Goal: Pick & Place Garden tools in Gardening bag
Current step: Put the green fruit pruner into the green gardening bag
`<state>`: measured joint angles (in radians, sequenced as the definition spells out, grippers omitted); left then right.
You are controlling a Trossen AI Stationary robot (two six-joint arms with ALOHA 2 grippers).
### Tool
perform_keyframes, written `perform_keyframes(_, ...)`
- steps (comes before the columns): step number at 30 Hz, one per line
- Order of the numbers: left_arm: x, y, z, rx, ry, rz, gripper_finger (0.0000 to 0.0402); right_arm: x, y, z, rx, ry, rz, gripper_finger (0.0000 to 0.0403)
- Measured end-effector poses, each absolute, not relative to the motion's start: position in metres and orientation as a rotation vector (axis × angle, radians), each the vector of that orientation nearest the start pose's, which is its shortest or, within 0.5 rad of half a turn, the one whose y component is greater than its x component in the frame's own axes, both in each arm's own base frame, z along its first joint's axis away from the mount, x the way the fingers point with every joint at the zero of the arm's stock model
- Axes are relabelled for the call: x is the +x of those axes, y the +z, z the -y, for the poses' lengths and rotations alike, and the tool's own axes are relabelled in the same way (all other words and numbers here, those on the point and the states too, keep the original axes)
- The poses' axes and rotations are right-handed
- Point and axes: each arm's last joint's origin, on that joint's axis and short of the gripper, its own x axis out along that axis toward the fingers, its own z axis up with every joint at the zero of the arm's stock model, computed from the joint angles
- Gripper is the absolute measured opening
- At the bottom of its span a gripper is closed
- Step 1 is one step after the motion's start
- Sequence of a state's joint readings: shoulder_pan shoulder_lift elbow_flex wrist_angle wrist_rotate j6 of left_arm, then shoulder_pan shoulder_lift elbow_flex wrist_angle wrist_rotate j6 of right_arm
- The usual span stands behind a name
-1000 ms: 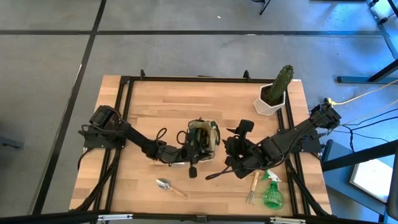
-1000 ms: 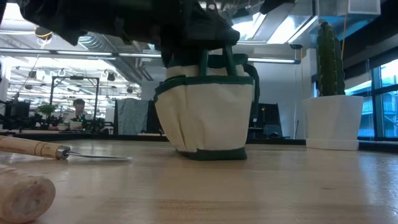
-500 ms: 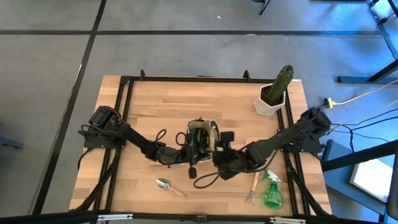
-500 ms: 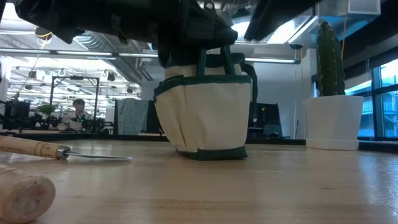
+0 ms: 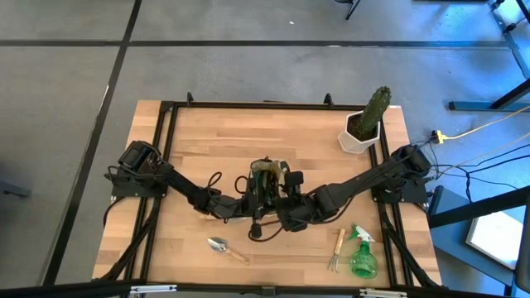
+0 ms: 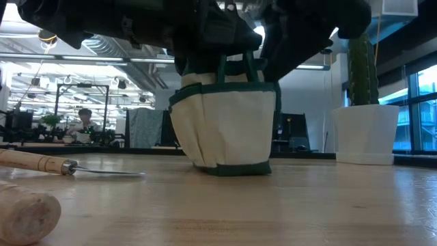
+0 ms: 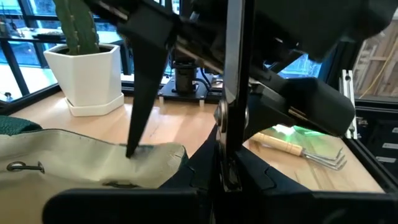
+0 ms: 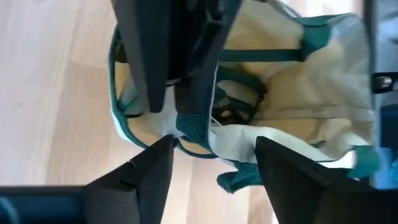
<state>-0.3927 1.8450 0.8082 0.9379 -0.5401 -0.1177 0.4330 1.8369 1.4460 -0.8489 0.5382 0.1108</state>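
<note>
1. High view shows the right claw [image 5: 286,213] over the front edge of the gardening bag [image 5: 269,180] at mid-surface; its fingers stand apart with nothing held between them, the arm's cable looping toward the near edge.
2. Right wrist view looks down past the two spread fingers [image 8: 144,180] into the bag's open mouth [image 8: 261,106]: pale beige lining, green trim and green loop handles, with the left claw's dark fingers at its edge.
3. Left claw [image 5: 248,203] sits against the bag's left side, narrowed to almost closed; the pictures do not let me tell whether it pinches the fabric or merely touches it.
4. Low view shows the bag [image 6: 225,123] upright on the wooden surface [image 6: 273,205], beige with dark green bands along the top, base and pocket edges, both arms dark above it.
5. Trowel [image 5: 225,247] with a wooden handle lies near the front edge, left of centre.
6. Hand fork [image 5: 337,250] with a wooden handle and the green spray bottle [image 5: 361,255] lie just beside each other at the front right.
7. Cactus in a white pot [image 5: 365,122] stands at the far right corner, well apart from the bag.
</note>
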Motion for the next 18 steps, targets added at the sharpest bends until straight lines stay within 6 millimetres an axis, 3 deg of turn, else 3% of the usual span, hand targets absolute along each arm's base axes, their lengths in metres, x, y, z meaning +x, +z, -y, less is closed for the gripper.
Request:
perform_keyframes(6, 0.3382, 0.168, 0.1236, -0.072, 0.167, -0.08, 0.0024, 0.3469, 0.2263, -0.1376, -0.46, -0.117, -1.11, 0.0172)
perform_keyframes(18, 0.3379, 0.166, 0.1227, -0.092, 0.187, -0.097, 0.0024, 0.3472, 0.2253, -0.1364, -0.441, -0.142, -1.11, 0.0009)
